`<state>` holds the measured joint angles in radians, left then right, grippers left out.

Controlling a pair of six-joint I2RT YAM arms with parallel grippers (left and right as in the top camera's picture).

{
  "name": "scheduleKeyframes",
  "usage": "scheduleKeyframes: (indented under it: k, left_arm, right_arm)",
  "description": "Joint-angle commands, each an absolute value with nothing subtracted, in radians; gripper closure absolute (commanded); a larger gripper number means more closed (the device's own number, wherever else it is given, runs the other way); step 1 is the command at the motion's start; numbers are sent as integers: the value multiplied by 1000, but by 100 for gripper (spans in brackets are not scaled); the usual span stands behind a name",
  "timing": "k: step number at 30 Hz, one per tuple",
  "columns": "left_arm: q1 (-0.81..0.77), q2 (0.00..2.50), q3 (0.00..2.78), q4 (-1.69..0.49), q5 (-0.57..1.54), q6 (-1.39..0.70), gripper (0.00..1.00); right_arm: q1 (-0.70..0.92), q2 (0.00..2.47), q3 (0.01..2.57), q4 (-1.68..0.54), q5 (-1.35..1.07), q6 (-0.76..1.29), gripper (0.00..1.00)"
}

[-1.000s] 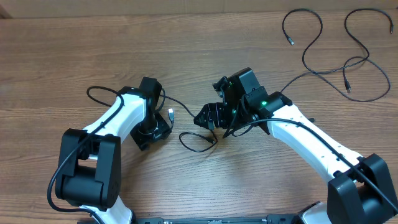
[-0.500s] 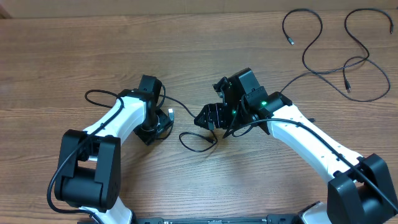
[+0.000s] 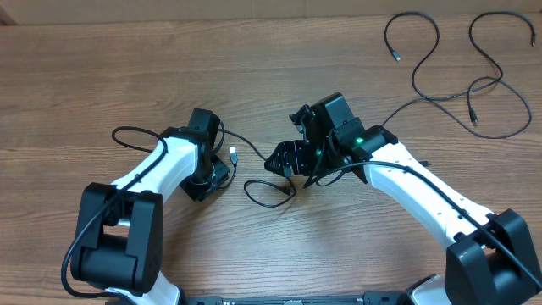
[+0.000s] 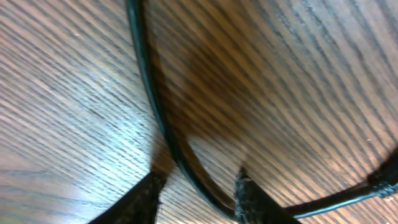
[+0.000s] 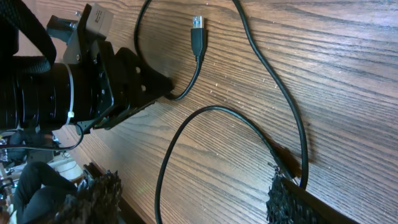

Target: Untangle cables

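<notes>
Inside the left hand (image 4: 199,182) (jaws apart) lies a cable (image 4: 151,102).

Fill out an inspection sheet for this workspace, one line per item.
Surface: wooden table, brown grain.
Job's things: thin cable looped between the arms, USB plug lying free; two more cables curving loosely at far right.
Clutter: nothing seen.
Hands: left hand open, astride the thin cable; right hand open over its loop.
Cables: thicker arm wiring along both arms.
Surroundings: a person's dark-clothed legs and some objects beyond the table edge.
</notes>
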<state>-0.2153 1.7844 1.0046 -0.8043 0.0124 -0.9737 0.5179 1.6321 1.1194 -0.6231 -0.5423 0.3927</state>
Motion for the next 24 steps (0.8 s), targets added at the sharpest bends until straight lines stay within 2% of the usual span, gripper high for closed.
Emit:
scheduleKeyframes:
  k: [1, 4, 6, 12, 19, 24]
  left_arm:
    - [-214, 1806, 955, -832, -102, -990, 68]
    - [-212, 1806, 960, -844, -143, -952, 83]
    - [-199, 1806, 976, -866, -146, -876, 96]
    - [-159, 1804, 1098, -1050, -196, -804, 96]
    - [-118, 1804, 1323, -1278, -247, -808, 96]
    - [-118, 1804, 1365, -1262, -297, -810, 95]
  right_arm:
    - [522, 1635, 1118, -623, -540, 392, 24]
    - [522, 1635, 1118, -626, -540, 391, 24]
    - [522, 1635, 1118, -626, -540, 391, 29]
    - [523, 1635, 1118, -626, -533, 392, 39]
    - [532, 1635, 1118, -639, -533, 390, 41]
    - [580, 1635, 1118, -637, -533, 387, 40]
